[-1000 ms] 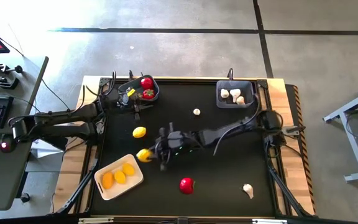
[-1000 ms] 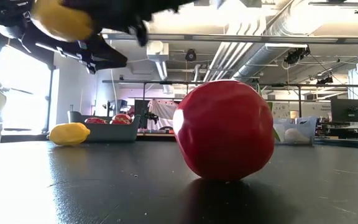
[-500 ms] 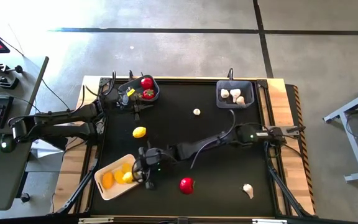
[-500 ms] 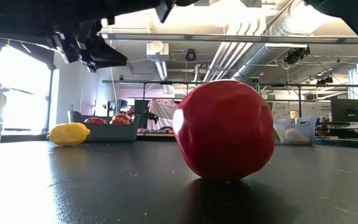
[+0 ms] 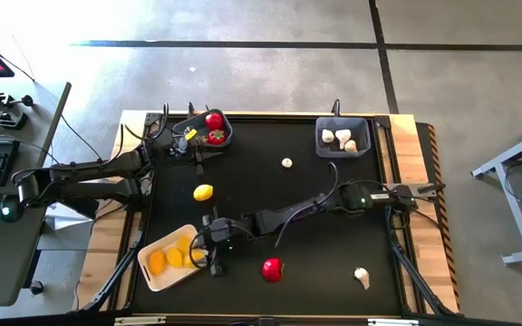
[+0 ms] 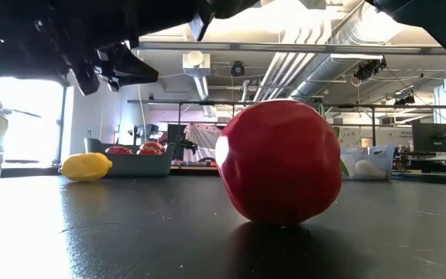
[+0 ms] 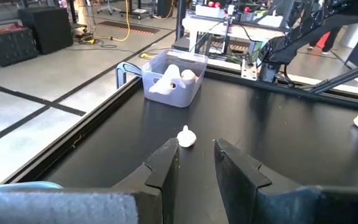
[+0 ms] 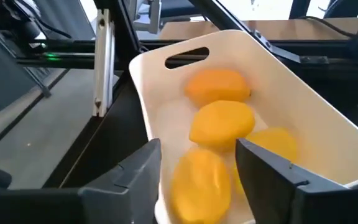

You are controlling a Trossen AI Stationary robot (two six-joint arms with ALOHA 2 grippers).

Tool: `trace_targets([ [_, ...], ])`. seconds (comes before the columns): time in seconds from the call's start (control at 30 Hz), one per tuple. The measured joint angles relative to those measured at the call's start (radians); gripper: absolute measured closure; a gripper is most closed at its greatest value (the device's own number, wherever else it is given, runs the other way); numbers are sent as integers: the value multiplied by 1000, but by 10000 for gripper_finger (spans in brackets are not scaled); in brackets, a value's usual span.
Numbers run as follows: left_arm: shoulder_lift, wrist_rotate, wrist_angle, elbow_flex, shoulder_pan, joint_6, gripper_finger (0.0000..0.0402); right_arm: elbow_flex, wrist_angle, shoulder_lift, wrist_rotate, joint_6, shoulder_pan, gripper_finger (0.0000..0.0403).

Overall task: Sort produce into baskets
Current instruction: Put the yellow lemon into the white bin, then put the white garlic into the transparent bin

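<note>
My right gripper (image 5: 208, 256) hovers over the right end of the cream tray (image 5: 152, 272), open. In the right wrist view its fingers (image 8: 199, 152) stand on either side of a yellow lemon (image 8: 201, 179) that lies in the tray (image 8: 303, 112) with several other lemons, and there is a gap on each side. My left gripper (image 5: 201, 161) waits by the grey-blue bin (image 5: 198, 136) with red pieces, slightly open and empty (image 7: 196, 163). On the table lie a lemon (image 5: 203, 192), a red piece (image 5: 272, 269) and two garlic bulbs (image 5: 286, 163) (image 5: 362, 277).
The dark grey bin (image 5: 343, 138) with garlic bulbs stands at the far right. In the low view the red piece (image 6: 279, 163) lies close to the camera, with the loose lemon (image 6: 86, 167) farther off. My right arm (image 5: 297, 210) stretches across the table's middle.
My right gripper, which held a lemon above the table's middle, has gone toward the near left edge and down over the cream tray. The lemon now lies in the tray with the others, between the open fingers.
</note>
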Motion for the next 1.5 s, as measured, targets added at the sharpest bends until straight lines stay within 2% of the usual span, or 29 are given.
trace_targets([
  [0.2, 0, 0, -4, 0, 0, -18, 298, 0, -38, -9, -7, -19, -6, 168],
  [0.27, 0, 0, -12, 0, -1, -18, 290, 0, -97, -31, 42, -38, -7, 174],
  [0.33, 0, 0, -20, 0, -2, -18, 285, -2, -179, -78, 166, -120, -6, 209],
  [0.4, 0, 0, -23, 0, -2, -16, 283, 0, -232, -126, 258, -174, -13, 273],
  [0.47, 0, 0, -20, 0, -2, -10, 285, -14, -268, -168, 279, -205, -33, 354],
  [0.5, 0, 0, -19, 0, -2, -9, 286, -39, -262, -186, 280, -213, -44, 378],
  [0.6, 0, 0, -18, 0, -2, -8, 293, -168, -225, -243, 286, -201, -77, 383],
  [0.7, 0, 0, -18, 0, -2, -8, 299, -357, -93, -324, 306, -183, -101, 398],
  [0.9, 0, 0, -15, 0, -5, -18, 307, -765, 200, -524, 304, -78, -162, 402],
  [1.1, 2, -1, -13, 0, -26, -47, 315, -1075, 231, -753, 363, 75, -250, 402],
  [1.23, 20, -1, -14, 1, -43, -69, 321, -1207, 202, -855, 367, 186, -319, 401],
  [1.33, 44, -1, -14, 1, -56, -70, 325, -1274, 177, -886, 406, 244, -363, 387],
  [1.4, 66, -2, -13, 1, -63, -70, 328, -1308, 164, -878, 435, 247, -382, 366],
  [1.5, 102, -4, 4, 1, -64, -70, 333, -1329, 177, -871, 478, 249, -401, 313],
])
